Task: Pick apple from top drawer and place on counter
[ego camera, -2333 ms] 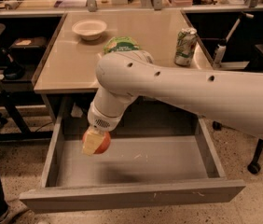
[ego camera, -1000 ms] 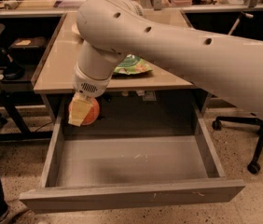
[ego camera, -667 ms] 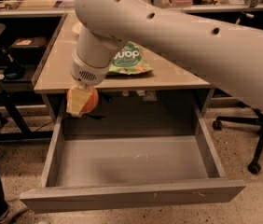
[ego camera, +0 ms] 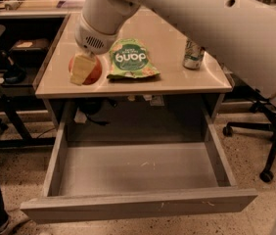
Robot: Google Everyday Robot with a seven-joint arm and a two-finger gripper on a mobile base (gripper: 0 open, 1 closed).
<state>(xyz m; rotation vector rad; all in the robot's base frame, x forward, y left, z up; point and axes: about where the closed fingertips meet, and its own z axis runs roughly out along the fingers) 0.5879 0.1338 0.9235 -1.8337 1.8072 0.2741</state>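
- Arm (ego camera: 196,18): large white link entering from the upper right, reaching down to the left part of the counter.
- Counter (ego camera: 177,80): glossy beige top; carries a green snack bag (ego camera: 130,60) near its middle and a can (ego camera: 193,54) to the right.
- Top drawer (ego camera: 138,168): pulled out below the counter, grey floor showing, the apple no longer in it.
- Gripper (ego camera: 85,70): over the counter's left front area, closed around the apple; one pale finger pad (ego camera: 80,68) lies across the fruit's near-left face.
- Apple (ego camera: 95,73): held between the fingers, just left of the snack bag, low over the counter; whether it touches the surface cannot be told.
- Handling (judgement): the apple is probably light, firm and smooth-skinned, so it can slip or roll; it bruises under hard pinching. A grasp across its widest girth, as here, suits it best, and it should be released only once it rests on the counter.
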